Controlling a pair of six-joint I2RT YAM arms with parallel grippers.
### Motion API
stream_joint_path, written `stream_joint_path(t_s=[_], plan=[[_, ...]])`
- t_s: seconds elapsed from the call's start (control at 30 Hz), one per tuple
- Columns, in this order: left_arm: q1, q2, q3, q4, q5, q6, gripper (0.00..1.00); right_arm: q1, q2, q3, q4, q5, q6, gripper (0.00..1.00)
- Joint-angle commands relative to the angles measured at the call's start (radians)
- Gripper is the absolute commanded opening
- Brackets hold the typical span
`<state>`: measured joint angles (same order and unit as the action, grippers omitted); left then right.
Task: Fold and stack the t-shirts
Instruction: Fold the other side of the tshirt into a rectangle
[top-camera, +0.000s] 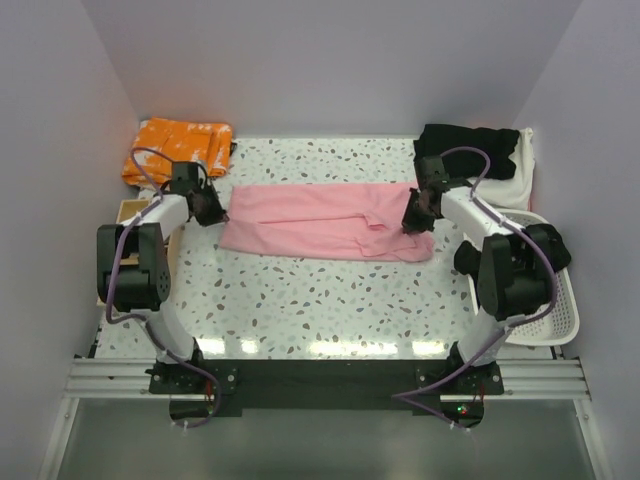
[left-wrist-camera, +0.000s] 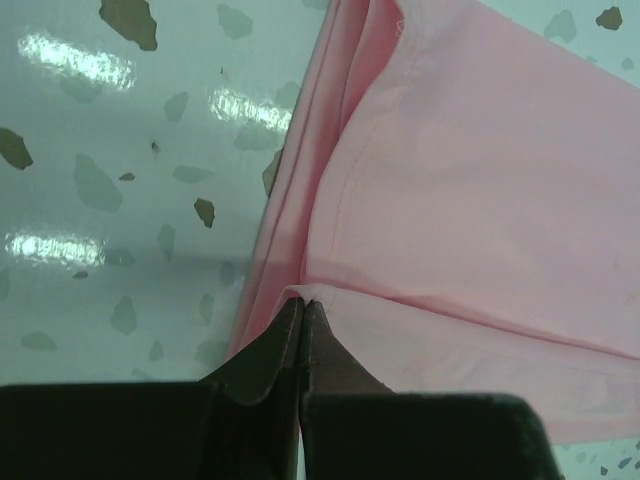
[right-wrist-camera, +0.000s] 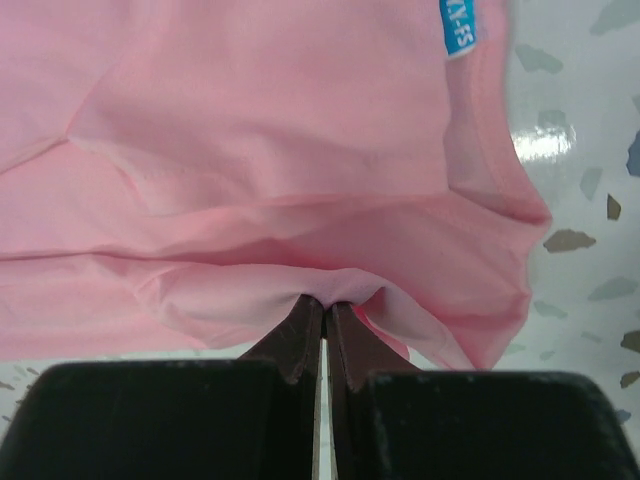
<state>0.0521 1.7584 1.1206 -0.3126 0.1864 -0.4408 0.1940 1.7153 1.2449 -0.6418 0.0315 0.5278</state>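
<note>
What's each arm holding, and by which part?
The pink t-shirt: the left arm pinches its left end in shut jaws, the right arm the end by the collar.

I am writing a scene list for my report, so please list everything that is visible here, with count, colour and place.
pink t-shirt: 1, light pink, middle of the table, folded into a long band
blue label: 1, blue, by the pink t-shirt's neck
black t-shirt: 1, black, far right corner
off-white t-shirt: 1, off-white, under the black t-shirt
orange cloth: 1, orange with white marks, far left corner
white basket: 1, white, right edge
wooden box: 1, light wood, left edge
table: 1, speckled white
left gripper: 1, black, shut on the pink t-shirt's left end
right gripper: 1, black, shut on its right end
</note>
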Motion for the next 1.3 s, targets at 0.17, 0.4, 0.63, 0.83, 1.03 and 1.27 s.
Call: stream_joint_path(t_s=[0.17, 0.4, 0.63, 0.83, 1.03, 1.27], plan=[[0.006, 0.128, 0.119, 0.106, 0.022, -0.015, 0.01, -0.022, 0.173, 0.194, 0.047, -0.030, -0.054, 0.03], [0.005, 0.115, 0.117, 0.115, -0.065, -0.013, 1.00, -0.022, 0.202, 0.263, 0.077, 0.008, -0.077, 0.28], [0.006, 0.035, 0.087, 0.128, -0.067, -0.003, 1.00, -0.024, 0.089, 0.133, 0.117, -0.027, -0.084, 0.35], [-0.001, -0.011, 0.061, 0.155, 0.022, -0.001, 1.00, 0.001, -0.022, 0.015, 0.097, -0.142, -0.077, 0.35], [-0.043, -0.011, 0.068, 0.181, 0.094, 0.008, 1.00, 0.090, -0.062, -0.045, 0.097, -0.128, -0.051, 0.38], [-0.113, 0.013, 0.073, 0.205, 0.143, 0.002, 1.00, 0.114, -0.080, -0.065, 0.088, -0.080, -0.040, 0.41]])
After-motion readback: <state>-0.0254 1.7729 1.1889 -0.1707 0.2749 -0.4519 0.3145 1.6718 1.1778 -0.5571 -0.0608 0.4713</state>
